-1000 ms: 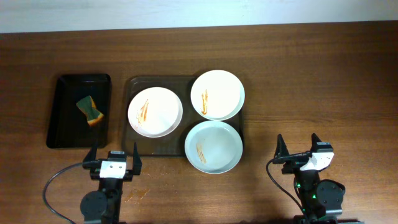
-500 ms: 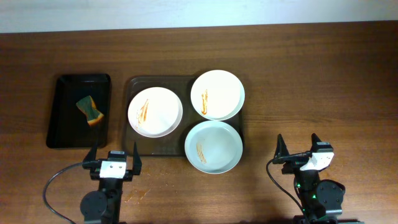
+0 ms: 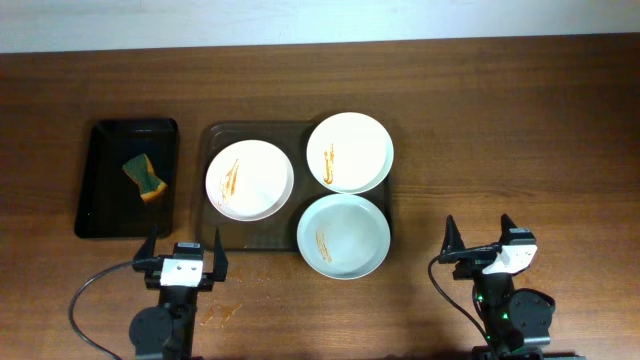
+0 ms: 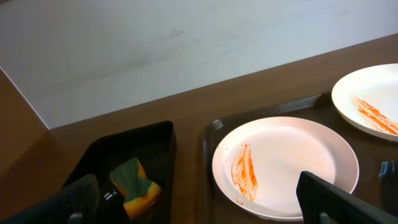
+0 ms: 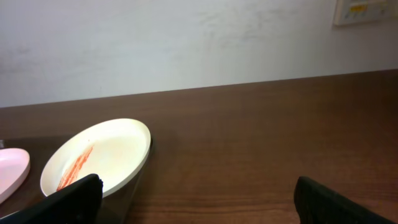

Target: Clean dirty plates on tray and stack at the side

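Here, left gripper (image 3: 184, 243) and right gripper (image 3: 478, 228) both sit low, jaws apart, facing the tray (image 3: 255, 236).

Wooden table (image 3: 520, 130), pale wall (image 5: 186, 43)

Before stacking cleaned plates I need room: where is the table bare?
Widest bare patch: brown wooden table right of the large dark rectangular tray, beyond the right gripper. Another strip runs along the far edge. Crowded: three sauce-streaked round plates fill that tray; only a slim gap separates it from the small black tray.
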Tool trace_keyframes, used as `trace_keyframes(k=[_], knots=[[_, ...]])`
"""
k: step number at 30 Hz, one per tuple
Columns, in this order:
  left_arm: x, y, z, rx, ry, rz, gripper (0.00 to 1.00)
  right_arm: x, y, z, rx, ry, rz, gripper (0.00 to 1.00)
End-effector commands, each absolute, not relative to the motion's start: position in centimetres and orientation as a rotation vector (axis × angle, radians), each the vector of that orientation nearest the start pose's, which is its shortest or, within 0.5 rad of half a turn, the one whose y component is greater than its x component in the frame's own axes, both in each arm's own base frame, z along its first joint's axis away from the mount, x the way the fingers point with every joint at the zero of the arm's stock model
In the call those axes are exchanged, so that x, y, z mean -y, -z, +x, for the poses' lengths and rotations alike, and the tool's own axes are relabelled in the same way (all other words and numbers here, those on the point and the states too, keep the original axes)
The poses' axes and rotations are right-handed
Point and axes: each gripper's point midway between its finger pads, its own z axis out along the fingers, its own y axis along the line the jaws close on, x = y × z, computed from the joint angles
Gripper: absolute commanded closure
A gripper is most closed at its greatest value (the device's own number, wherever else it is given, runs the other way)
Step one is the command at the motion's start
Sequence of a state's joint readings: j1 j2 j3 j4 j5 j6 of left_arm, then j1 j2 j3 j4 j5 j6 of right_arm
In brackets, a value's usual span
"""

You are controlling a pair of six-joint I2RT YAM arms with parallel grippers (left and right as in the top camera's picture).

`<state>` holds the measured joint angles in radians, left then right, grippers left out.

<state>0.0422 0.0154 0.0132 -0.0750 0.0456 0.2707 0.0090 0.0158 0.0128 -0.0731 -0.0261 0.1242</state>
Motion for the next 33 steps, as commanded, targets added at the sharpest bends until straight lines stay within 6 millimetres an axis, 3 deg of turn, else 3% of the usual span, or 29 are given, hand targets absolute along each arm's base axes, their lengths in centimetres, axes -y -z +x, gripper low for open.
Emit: trace_keyframes(k=[1, 6, 10, 13, 15, 22, 28, 33], knots=[[-0.2, -15.7, 24.6, -1.633, -0.207, 0.24, 0.01, -0.4, -16.2, 24.7, -1.621, -0.109, 0.082, 0.02], [-0.2, -15.8, 24.6, -1.633, -0.21, 0.237, 0.01, -0.7, -16.3, 24.7, -1.619, -0.122, 0.07, 0.02], [1.5, -18.1, 24.6, -1.523, -0.141, 0.307, 0.01, -1.4, -17.0, 24.6, -1.598, -0.156, 0.036, 0.02], [1.7, -21.1, 24.3, -1.398, -0.153, 0.308, 0.01, -1.9, -19.0, 24.3, -1.56, -0.181, 0.008, 0.02], [1.7, -22.5, 24.1, -1.344, -0.165, 0.3, 0.01, -1.9, -21.3, 24.0, -1.519, -0.18, 0.004, 0.02], [1.2, -26.6, 24.8, -1.362, -0.181, 0.28, 0.01, -1.9, -25.9, 25.3, -1.561, -0.179, 0.009, 0.02], [1.3, -30.6, 30.7, -1.551, -0.141, 0.323, 0.01, -2.5, -29.8, 31.2, -1.719, -0.208, 0.0, 0.02], [1.8, -31.6, 36.8, -1.809, -0.094, 0.432, 0.01, -2.8, -29.3, 35.8, -1.985, -0.232, 0.015, 0.02]])
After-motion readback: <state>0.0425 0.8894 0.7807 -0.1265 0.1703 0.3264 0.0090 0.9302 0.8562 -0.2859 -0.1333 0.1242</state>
